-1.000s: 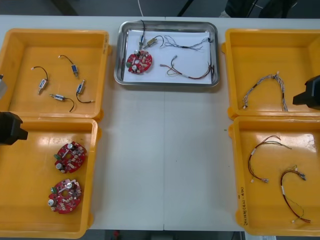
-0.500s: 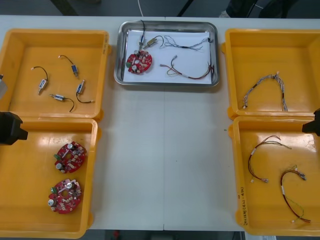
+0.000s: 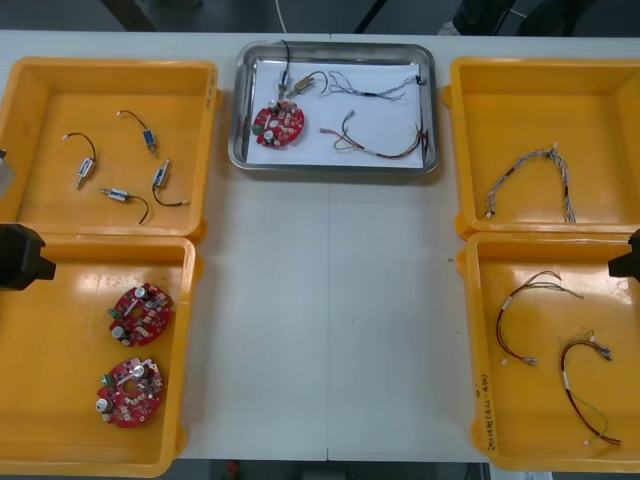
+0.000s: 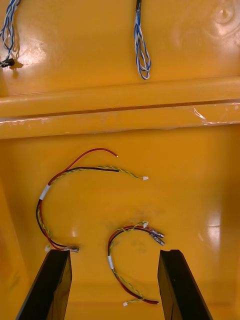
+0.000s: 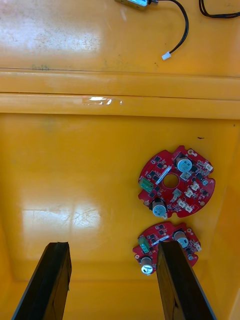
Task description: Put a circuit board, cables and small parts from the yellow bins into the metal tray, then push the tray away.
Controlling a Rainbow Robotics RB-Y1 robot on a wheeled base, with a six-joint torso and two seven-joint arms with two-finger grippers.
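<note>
The metal tray [image 3: 331, 166] sits at the table's far middle, white inside. It holds a red circuit board [image 3: 279, 124], a small metal part [image 3: 301, 85] on a black cable, a blue and white cable [image 3: 372, 90] and a red and yellow cable [image 3: 382, 146]. My right gripper [image 4: 114, 256] hangs open over the near right bin, above two red and yellow cables [image 4: 75, 195] [image 4: 131, 260]. My left gripper [image 5: 112, 247] is open over the near left bin, with two circuit boards [image 5: 176, 181] [image 5: 165, 246] near one finger.
Yellow bins flank the tray. The far left bin [image 3: 110, 68] holds several small metal parts on black cables [image 3: 125, 195]. The far right bin [image 3: 540, 68] holds a blue and white cable [image 3: 530, 172]. Both arms' black bodies [image 3: 20, 257] [image 3: 627, 258] show at the side edges.
The right arm has drawn back from over the far right bin toward the table's right edge, now above the near right bin. The left arm has not moved.
</note>
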